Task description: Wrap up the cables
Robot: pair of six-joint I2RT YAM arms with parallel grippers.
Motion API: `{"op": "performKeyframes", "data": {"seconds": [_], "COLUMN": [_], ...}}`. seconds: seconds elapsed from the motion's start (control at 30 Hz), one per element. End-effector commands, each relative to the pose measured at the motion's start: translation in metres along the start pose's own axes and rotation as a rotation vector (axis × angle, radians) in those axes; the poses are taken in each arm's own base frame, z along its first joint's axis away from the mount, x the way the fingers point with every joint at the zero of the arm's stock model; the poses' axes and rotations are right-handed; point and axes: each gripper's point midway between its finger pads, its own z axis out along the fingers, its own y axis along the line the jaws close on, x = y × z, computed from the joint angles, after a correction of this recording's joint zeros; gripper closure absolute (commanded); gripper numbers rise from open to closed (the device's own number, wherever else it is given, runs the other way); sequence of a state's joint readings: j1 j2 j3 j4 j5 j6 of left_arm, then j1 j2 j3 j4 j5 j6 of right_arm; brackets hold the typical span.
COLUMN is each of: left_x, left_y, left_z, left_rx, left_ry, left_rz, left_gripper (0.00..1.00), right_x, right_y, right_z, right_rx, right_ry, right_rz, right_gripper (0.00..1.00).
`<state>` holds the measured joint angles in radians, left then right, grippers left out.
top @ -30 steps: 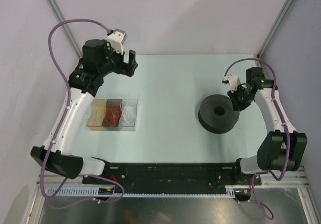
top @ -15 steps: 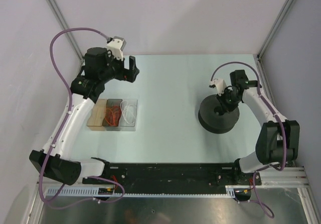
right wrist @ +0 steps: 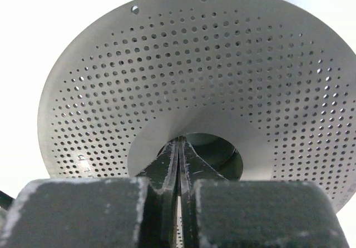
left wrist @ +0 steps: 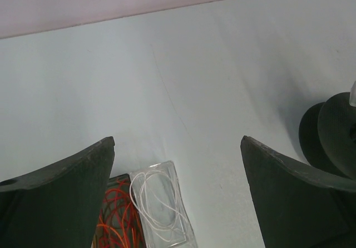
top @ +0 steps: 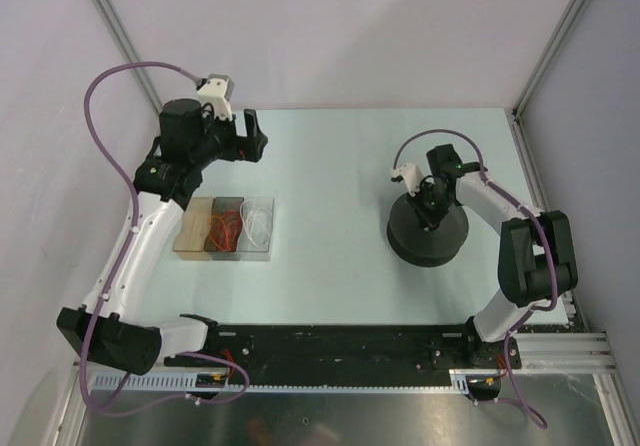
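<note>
The right tool [right wrist: 179, 148] is pressed together, its two dark fingers meeting in a thin seam. The tips sit in the round centre hole of the black spool [right wrist: 194, 81]. The wrist view shows what the overhead one cannot. The spool's upper flange is a shallow dished disc, dull grey there and pierced all over with rows of small holes, smooth only in a ring round the hub. From above, the spool looks plain matt black, a thick round drum on the right half of the counter [top: 330, 166].

The left tool [left wrist: 178, 142] is spread wide with nothing in it, and hangs near the far left corner. Its camera looks down on a clear plastic tray [left wrist: 186, 234] by the left edge. The cables [left wrist: 158, 203], thin white wire in loose loops, lie in the tray's compartment closest to the counter's middle. Orange wire [left wrist: 114, 220] is coiled in the next one. Only the overhead view shows a third, amber-tinted compartment [top: 190, 228] at the tray's left end.
</note>
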<state>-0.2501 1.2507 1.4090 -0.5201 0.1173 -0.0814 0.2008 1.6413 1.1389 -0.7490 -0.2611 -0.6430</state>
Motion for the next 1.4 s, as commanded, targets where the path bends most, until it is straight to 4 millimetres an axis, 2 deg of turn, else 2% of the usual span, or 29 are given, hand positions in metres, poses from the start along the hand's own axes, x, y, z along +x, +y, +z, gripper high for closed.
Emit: {"op": "performKeyframes", "data": {"seconds": [0.0,0.2,0.37,0.53,0.63,0.8,0.97,1.1,1.27,1.37], "left_x": [-0.01,0.012,0.025,0.041,0.053,0.067,0.079,0.093,0.12,0.141], "left_y": [0.003,0.012,0.03,0.042,0.045,0.052,0.053,0.046,0.047,0.047], "left_z": [-0.016,-0.025,-0.032,-0.035,-0.036,-0.038,-0.036,-0.032,-0.031,-0.029], "left_rx": [0.011,-0.017,-0.101,-0.127,-0.12,-0.122,-0.098,-0.028,0.019,0.059], "left_ry": [-0.059,-0.022,-0.005,0.029,0.059,0.097,0.145,0.192,0.263,0.341], "left_rz": [-0.037,-0.06,-0.061,-0.041,-0.042,-0.053,-0.064,-0.017,0.086,0.13], "left_gripper": [0.01,0.0,0.01,0.01,0.01,0.0,0.01,0.01,0.02,0.08], "right_x": [-0.037,-0.093,-0.148,-0.197,-0.216,-0.229,-0.246,-0.254,-0.247,-0.24], "right_y": [0.022,0.041,0.036,0.04,0.049,0.063,0.054,0.037,0.029,0.032], "right_z": [0.015,0.035,0.046,0.058,0.066,0.072,0.043,0.004,-0.049,-0.077], "right_rx": [-0.031,-0.001,0.06,0.006,-0.052,-0.098,-0.051,-0.01,-0.003,-0.009], "right_ry": [-0.09,-0.218,-0.347,-0.435,-0.453,-0.449,-0.503,-0.556,-0.591,-0.614], "right_rz": [-0.066,-0.11,-0.096,-0.098,-0.097,-0.111,-0.101,-0.081,-0.088,-0.102], "right_gripper": [1.0,1.0,1.0,0.97,0.97,0.96,0.93,0.89,0.83,0.72]}}
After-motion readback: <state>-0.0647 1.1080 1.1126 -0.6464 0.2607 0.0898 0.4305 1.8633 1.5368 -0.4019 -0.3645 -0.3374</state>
